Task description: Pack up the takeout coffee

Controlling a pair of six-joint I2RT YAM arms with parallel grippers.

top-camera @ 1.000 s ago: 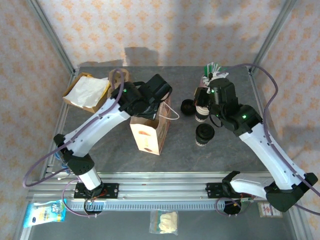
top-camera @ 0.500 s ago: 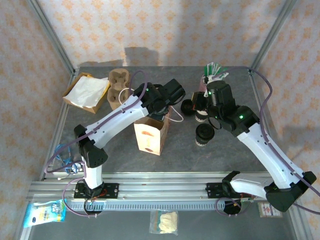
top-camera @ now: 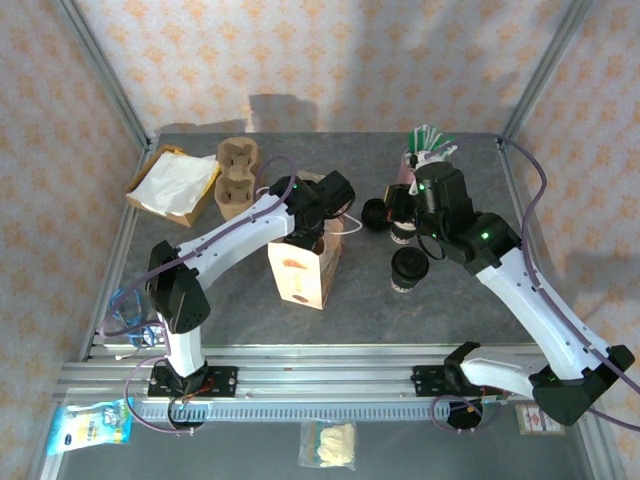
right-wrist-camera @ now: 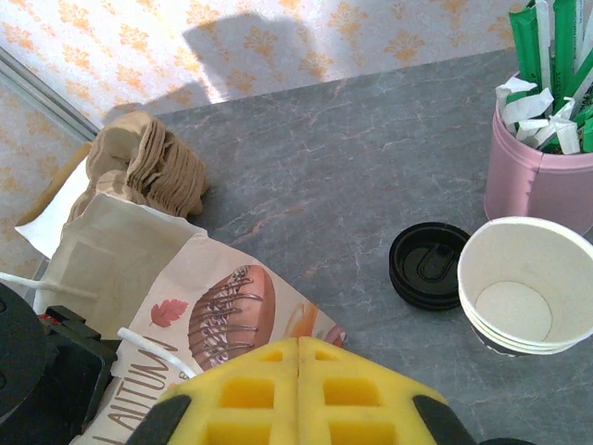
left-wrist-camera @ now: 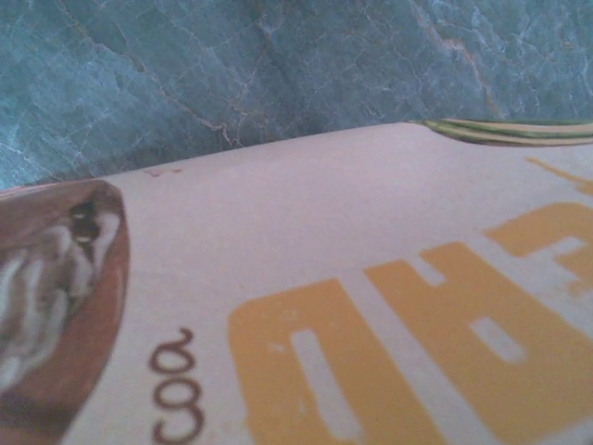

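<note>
Lab test cell, alu frame (top-camera: pixel 330 358), wallpaper backdrop (top-camera: pixel 300 50)

The gray table (top-camera: pixel 365 300) is bare in a wide strip between the paper bag (top-camera: pixel 298 272) and the takeout coffee (top-camera: pixel 409 268). It is also bare all along the front and in the middle of the back by the wall, so a gripper can pass there. The top of the bag is blocked, because the left arm (top-camera: pixel 300 205) lies right over it. On the right, the loose black lid (right-wrist-camera: pixel 428 264), the stack of white cups (right-wrist-camera: pixel 523 287) and the pink pot (right-wrist-camera: pixel 537 185) of green packets stand close together under the right arm (top-camera: pixel 450 210), with little room between them.
</note>
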